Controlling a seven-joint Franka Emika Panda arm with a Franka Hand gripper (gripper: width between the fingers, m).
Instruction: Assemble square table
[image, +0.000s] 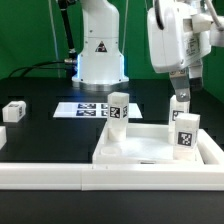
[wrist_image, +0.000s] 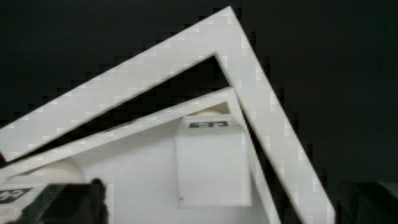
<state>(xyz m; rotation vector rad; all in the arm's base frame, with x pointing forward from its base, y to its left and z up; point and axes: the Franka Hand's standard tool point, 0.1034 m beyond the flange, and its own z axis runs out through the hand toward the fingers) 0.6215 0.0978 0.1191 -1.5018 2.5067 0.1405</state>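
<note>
My gripper hangs with its fingers apart, holding nothing, just above a leg standing upright on the square slab, toward the exterior view's right. Another leg stands at the slab's far corner.

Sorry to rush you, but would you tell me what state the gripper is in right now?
Gripper: open, holding nothing; it hangs just above the upright leg.
</note>
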